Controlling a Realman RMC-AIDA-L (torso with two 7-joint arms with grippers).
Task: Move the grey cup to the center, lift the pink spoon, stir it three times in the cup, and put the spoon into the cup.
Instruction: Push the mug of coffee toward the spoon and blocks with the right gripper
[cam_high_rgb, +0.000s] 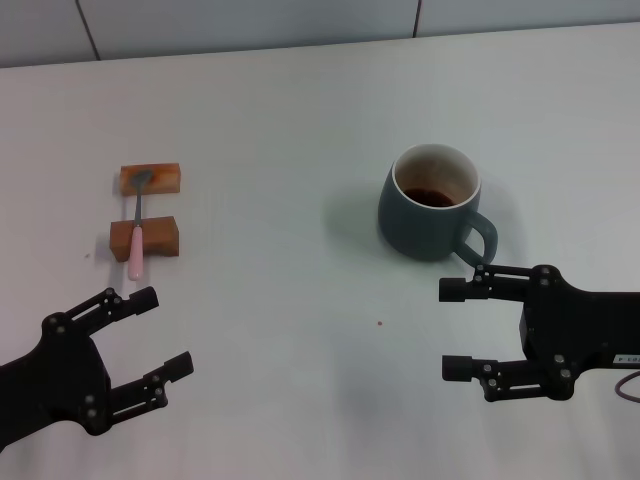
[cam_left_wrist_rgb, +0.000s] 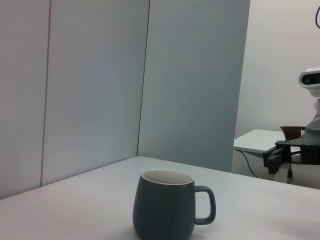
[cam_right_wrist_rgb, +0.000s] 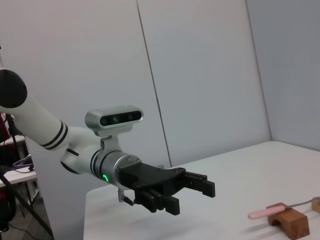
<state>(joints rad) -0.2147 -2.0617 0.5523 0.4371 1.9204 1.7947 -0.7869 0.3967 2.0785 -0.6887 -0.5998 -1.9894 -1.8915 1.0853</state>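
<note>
Step 1 not started: rounded blue-grey ceramic mug (cam_high_rgb: 430, 203) sits untouched, right tool (cam_high_rgb: 452, 329) open just beside its handle, should grab it

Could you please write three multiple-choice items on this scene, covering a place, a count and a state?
1. Where does the pink spoon lie?
A. inside the cup
B. across the wooden blocks
C. in a gripper

2. How many wooden blocks are there?
A. one
B. two
C. four

3. How is the right gripper?
A. open, empty, beside the grey cup
B. shut on the cup's handle
C. holding the spoon

Answers: 1 B, its stem bridges both blocks. 2 B, the head view shows a pair. 3 A, its fingers are spread, touching nothing.
</note>
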